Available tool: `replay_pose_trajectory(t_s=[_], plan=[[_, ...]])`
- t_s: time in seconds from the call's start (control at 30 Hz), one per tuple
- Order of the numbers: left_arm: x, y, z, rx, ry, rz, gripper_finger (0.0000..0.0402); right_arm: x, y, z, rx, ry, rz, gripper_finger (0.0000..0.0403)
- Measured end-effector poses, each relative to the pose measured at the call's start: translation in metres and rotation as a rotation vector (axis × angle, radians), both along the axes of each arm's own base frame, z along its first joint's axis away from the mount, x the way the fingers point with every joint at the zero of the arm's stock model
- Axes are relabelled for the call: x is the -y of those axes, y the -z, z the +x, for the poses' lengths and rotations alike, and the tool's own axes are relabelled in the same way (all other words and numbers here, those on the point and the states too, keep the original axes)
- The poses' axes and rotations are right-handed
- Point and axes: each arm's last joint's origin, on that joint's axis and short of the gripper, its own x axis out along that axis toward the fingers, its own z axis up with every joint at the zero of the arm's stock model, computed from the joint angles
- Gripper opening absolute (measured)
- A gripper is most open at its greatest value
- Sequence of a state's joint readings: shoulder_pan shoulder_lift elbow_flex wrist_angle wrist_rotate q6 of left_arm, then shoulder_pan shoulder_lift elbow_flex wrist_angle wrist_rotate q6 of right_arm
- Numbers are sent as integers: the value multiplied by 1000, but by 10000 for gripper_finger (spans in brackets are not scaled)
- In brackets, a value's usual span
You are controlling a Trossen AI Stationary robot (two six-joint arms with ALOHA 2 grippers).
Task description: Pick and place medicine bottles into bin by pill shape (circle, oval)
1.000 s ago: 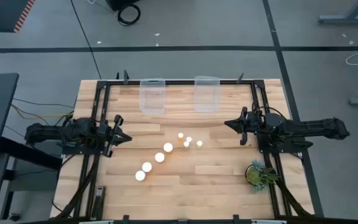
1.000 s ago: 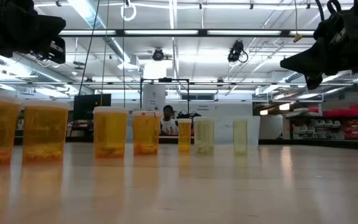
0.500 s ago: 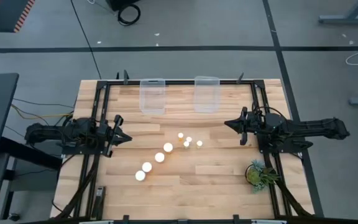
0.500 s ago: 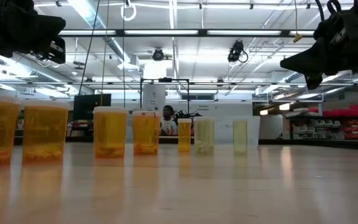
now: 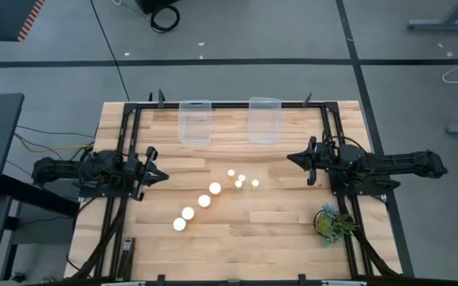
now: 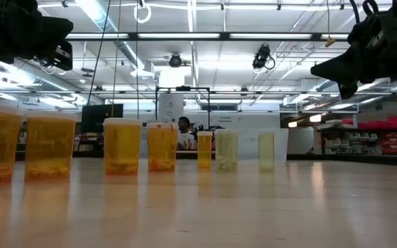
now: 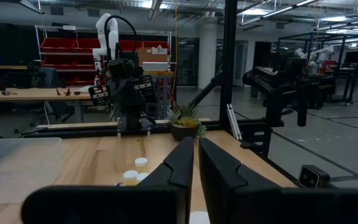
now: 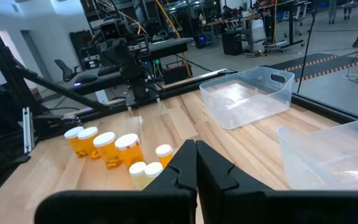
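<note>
medicine bottles: pill shapes unreadable | left tool: together, empty | right tool: together, empty

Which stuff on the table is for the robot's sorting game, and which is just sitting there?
For the job:
- medicine bottles
- two clear bins
- left gripper, shut
- right gripper, shut

Just sitting there:
- small potted plant

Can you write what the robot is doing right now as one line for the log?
left gripper: shut, empty, waiting | right gripper: shut, empty, waiting | medicine bottles: all on table | bins: empty
</note>
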State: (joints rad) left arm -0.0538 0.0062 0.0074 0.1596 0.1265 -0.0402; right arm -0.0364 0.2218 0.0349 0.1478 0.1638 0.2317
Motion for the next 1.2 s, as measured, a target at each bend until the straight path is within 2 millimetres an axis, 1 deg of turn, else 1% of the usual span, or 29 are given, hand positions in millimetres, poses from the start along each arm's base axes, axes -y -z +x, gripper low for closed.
replay_pose_trajectory(t_s=[0.23, 0.57, 0.87, 1.2], plan=[[0, 0, 0, 0, 0, 0, 25, 0, 0, 0, 0, 0, 0, 7], [0, 0, 0, 0, 0, 0, 35, 0, 0, 0, 0, 0, 0, 7], [0, 0, 0, -1, 0, 0, 26, 0, 0, 0, 0, 0, 0, 7], [0, 0, 0, 0, 0, 0, 35, 0, 0, 0, 0, -1, 0, 7]])
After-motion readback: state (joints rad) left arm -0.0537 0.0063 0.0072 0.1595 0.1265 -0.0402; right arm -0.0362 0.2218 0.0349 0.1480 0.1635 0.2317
